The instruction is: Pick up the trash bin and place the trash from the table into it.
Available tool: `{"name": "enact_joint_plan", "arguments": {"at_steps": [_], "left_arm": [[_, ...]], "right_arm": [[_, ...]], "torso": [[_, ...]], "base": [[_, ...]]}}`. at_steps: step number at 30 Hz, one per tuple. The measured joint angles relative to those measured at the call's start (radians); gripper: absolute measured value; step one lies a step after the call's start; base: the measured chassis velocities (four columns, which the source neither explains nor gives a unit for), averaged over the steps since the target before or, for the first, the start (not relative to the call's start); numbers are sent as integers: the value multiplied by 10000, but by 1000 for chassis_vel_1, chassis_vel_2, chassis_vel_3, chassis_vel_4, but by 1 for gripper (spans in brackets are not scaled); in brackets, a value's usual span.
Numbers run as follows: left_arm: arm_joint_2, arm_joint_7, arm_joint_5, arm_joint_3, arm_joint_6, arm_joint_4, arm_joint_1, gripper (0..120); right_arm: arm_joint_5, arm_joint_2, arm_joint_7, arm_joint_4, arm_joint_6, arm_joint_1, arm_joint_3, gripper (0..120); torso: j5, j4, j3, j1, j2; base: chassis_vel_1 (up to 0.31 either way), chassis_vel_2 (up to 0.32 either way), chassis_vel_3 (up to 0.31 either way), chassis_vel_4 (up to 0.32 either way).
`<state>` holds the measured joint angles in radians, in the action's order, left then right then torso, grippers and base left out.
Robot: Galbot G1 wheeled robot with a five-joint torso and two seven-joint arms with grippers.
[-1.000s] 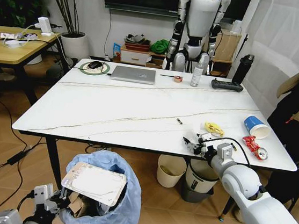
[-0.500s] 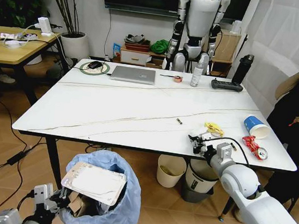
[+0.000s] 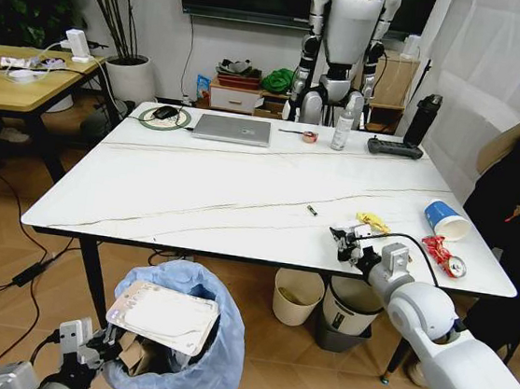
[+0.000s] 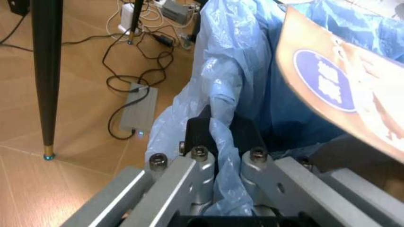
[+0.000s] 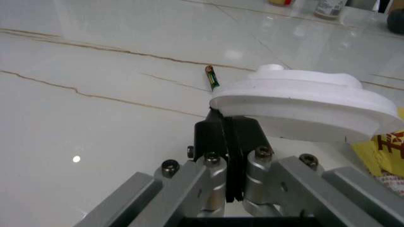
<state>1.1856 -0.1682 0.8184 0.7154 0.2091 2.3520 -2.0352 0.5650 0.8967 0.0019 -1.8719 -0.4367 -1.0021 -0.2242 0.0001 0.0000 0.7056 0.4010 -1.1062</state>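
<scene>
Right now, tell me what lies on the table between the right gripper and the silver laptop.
In the head view, between the right gripper and the silver laptop lies bare marble table, apart from one small battery-like stick near the gripper.

The blue-bagged bin [image 3: 187, 355] sits below the table's [image 3: 195, 187] 6 o'clock edge holding a flat tray [image 3: 163, 317], while the cup [image 3: 445, 219], crushed red can [image 3: 438, 250], yellow wrapper [image 3: 372, 222] and white lid [image 5: 303, 105] lie around 4 o'clock.
</scene>
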Motion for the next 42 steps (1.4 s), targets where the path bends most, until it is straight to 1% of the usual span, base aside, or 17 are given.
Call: {"name": "enact_joint_plan", "arguments": {"at_steps": [25,33,42], "left_arm": [[52,1,-9,-5,-2,-10,56,0],[20,-23,66,9,5,-16,97,0],[6,-44,131,-28,24,-159,284,0]], "right_arm": [[39,-38,-133,-122,319,178,361,0],[214,-126,-287,-824,633,77,321,0],[351,-117,-394,-1000,953,257,615,0]], "torso": [[-1,0,-1,0,0],[-2,-1,-2,0,0],[-2,-1,-1,0,0]], "base": [[0,0,0,0],[0,0,0,0],[0,0,0,0]]}}
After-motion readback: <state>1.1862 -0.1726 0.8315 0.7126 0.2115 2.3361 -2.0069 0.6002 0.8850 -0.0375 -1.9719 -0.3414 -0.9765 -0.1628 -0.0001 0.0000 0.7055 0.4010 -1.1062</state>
